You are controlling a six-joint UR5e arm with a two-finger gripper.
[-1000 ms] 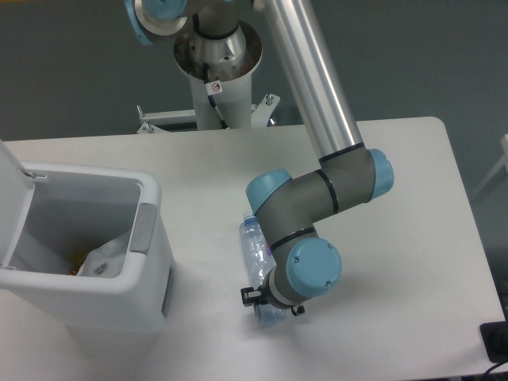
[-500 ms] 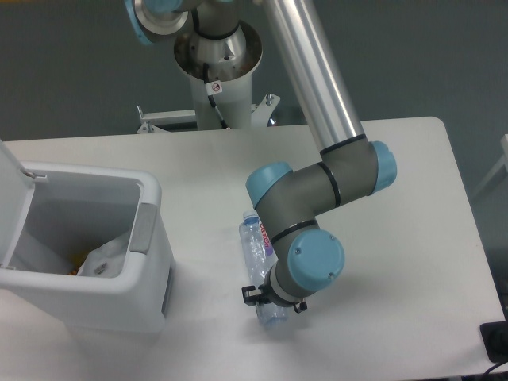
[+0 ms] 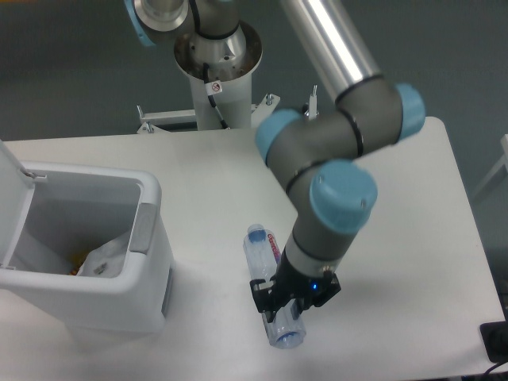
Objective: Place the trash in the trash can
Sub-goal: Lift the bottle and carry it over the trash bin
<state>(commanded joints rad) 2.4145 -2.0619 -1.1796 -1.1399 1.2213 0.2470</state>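
Black two-finger gripper [image 3: 284,311] sits on the lower part of the clear plastic bottle with blue cap and red-and-white label [image 3: 270,282], fingers to either side of the body. It's clamped on the plastic. The bottle is raised off the white tabletop.

Bottle is held lengthwise, cap end [image 3: 255,234] pointing toward the back of the table, base end near the front edge, label just behind the gripper. Grey-and-light-blue arm [image 3: 333,182] comes down from upper right, wrist directly over the bottle.

White rectangular plastic bin with rounded corners [image 3: 151,278] stands at the left, well apart from the bottle, grey panel [image 3: 144,228] on its right rim, white hinged lid [image 3: 9,194] open on the left. Inside, a crumpled translucent white plastic wrapper [image 3: 103,258] lies at the bottom, w/ a small orange bit beside it.
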